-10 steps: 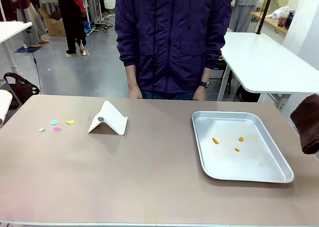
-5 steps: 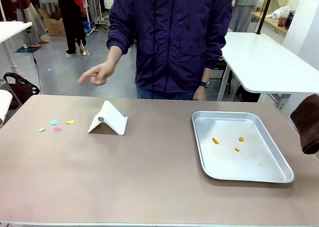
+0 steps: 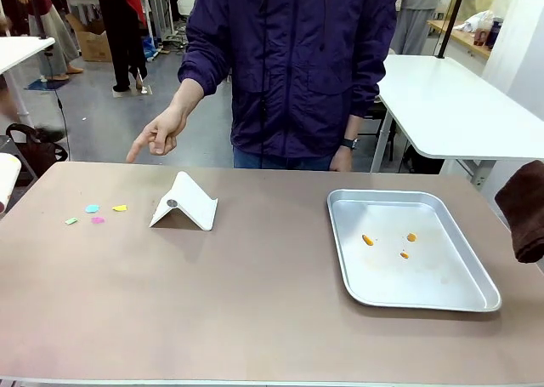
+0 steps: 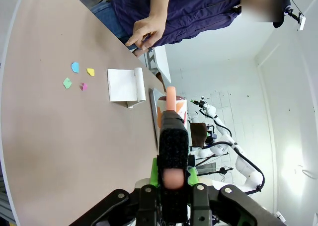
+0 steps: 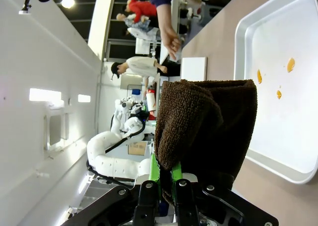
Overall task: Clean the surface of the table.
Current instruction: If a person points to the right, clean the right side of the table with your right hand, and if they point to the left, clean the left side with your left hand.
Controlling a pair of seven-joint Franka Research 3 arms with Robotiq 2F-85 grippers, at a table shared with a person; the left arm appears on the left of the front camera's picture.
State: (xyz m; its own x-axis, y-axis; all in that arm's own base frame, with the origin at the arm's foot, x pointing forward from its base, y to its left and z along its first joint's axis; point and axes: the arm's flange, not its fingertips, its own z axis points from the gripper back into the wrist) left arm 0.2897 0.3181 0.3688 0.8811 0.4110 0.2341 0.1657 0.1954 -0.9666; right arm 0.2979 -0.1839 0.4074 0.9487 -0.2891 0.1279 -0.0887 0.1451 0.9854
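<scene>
The brownish table (image 3: 255, 293) carries a few coloured paper scraps (image 3: 93, 212) at its left and a white folded card (image 3: 184, 202) beside them. In the left wrist view my left gripper (image 4: 172, 181) is shut on a tool with a black fuzzy sleeve and peach tip (image 4: 171, 136), held above the table (image 4: 59, 136), short of the scraps (image 4: 79, 77). My right gripper (image 5: 169, 179) is shut on a brown cloth (image 5: 206, 121), which hangs at the table's right edge (image 3: 523, 210). A person's hand (image 3: 157, 136) points down toward the scraps.
A silver metal tray (image 3: 344, 259) with three orange sauce spots lies at the right of the table. The person stands at the far edge, behind the white card. White tables stand behind to the right (image 3: 450, 106) and left.
The person's hand has come up from their side and now points down toward the table's left part. Both grippers, the cloth and the things on the table have stayed put.
</scene>
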